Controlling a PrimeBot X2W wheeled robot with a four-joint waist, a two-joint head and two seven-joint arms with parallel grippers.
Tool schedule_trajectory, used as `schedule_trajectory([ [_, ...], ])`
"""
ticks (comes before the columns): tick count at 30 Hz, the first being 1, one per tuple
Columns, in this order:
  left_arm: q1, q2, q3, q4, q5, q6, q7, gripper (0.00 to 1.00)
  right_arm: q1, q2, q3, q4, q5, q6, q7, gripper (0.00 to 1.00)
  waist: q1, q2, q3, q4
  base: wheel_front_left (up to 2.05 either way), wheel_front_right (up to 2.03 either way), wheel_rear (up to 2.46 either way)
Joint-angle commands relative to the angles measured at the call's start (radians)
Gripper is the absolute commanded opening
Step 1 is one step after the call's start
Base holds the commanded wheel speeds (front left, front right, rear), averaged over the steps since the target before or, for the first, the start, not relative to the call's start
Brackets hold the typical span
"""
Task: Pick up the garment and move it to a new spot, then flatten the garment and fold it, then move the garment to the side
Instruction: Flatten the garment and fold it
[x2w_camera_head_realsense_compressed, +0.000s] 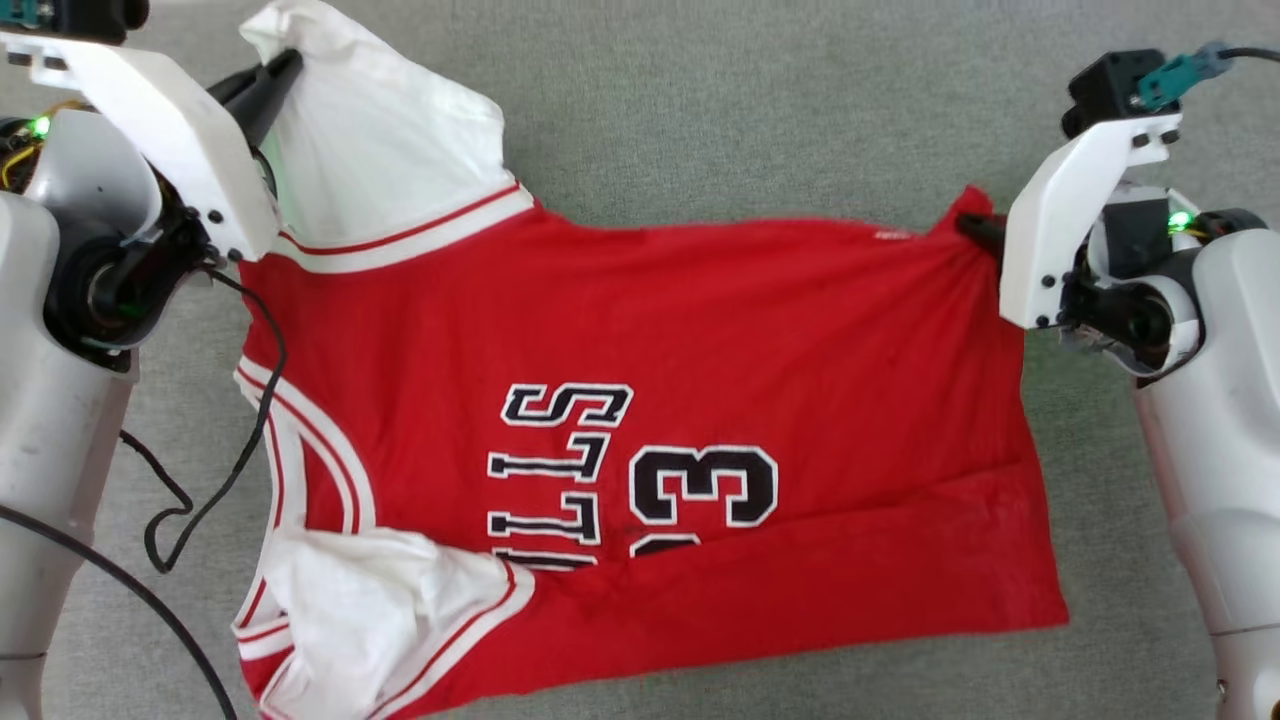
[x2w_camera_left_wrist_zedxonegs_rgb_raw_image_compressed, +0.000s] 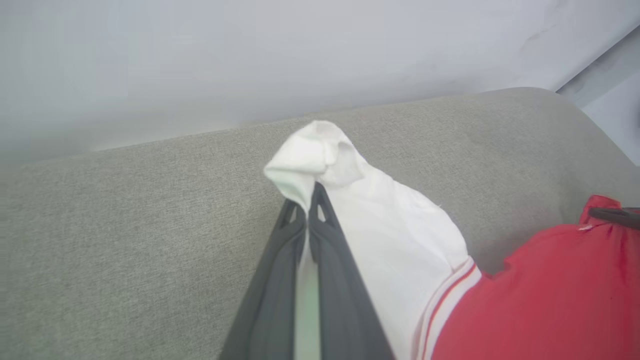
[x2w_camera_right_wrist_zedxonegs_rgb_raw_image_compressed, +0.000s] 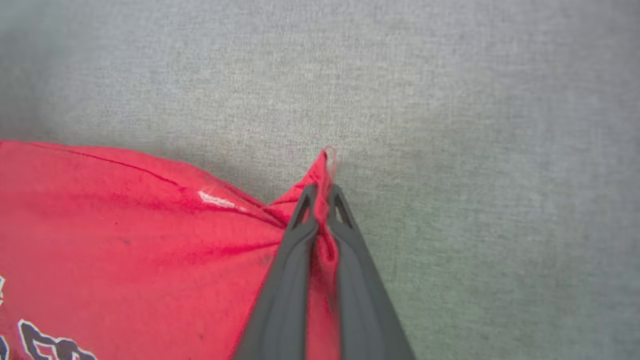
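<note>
The shirt (x2w_camera_head_realsense_compressed: 640, 330) lies spread on the grey surface (x2w_camera_head_realsense_compressed: 750, 100), print up, collar toward the robot's left and hem toward its right. The left gripper (x2w_camera_head_realsense_compressed: 290, 62) is clamped on the tip of the far white sleeve (x2w_camera_head_realsense_compressed: 380, 140), and the right gripper (x2w_camera_head_realsense_compressed: 975, 228) is pinched shut on the far hem corner (x2w_camera_right_wrist_zedxonegs_rgb_raw_image_compressed: 325, 160). Both bites are small, with only a nub of cloth showing past the fingertips, so a firm tug or a quick lift could probably pull either one free and drop that side

The holds are also uneven. One is on a loose sleeve, the other on the body's edge, so pulling them apart may stretch the sleeve long before the red body goes taut, and the shirt would likely skew instead of flattening

The near sleeve (x2w_camera_head_realsense_compressed: 370, 600) is rumpled and the near edge is doubled over. Dragging it as it is risks setting those creases into the fold

A black cable (x2w_camera_head_realsense_compressed: 262, 400) hangs from the left arm across the collar side and could snag the cloth as the arm moves
</note>
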Motion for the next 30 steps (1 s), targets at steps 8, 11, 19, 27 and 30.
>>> schedule_trajectory([
  [8,0.113,0.032,0.052,-0.033,-0.035,0.025,-0.066,0.0,0.084,-0.022,-0.048,-0.083,-0.014,0.0,-0.106,0.0,0.0,0.0,-0.073,0.002,0.0,0.0,0.0],
  [11,0.203,0.047,0.076,-0.067,-0.058,0.041,-0.09,0.0,0.154,-0.018,-0.045,-0.118,-0.027,0.0,-0.145,0.0,0.0,0.0,-0.107,0.0,0.0,0.0,0.0],
  [19,0.509,0.061,0.125,-0.188,-0.115,0.106,-0.167,0.0,0.356,-0.011,-0.046,-0.183,-0.028,0.0,-0.231,0.0,0.0,0.0,-0.181,-0.001,0.0,0.0,0.0],
  [27,0.922,0.0,0.133,-0.287,-0.212,0.191,-0.22,0.0,0.592,0.01,-0.082,-0.183,-0.017,-0.001,-0.359,0.04,0.0,0.0,-0.235,0.015,0.0,0.0,0.0],
  [30,0.96,-0.035,0.111,-0.27,-0.242,0.174,-0.205,0.36,0.634,0.023,-0.088,-0.164,-0.023,-0.001,-0.369,1.0,0.0,0.0,-0.239,0.019,0.0,0.0,0.0],
])
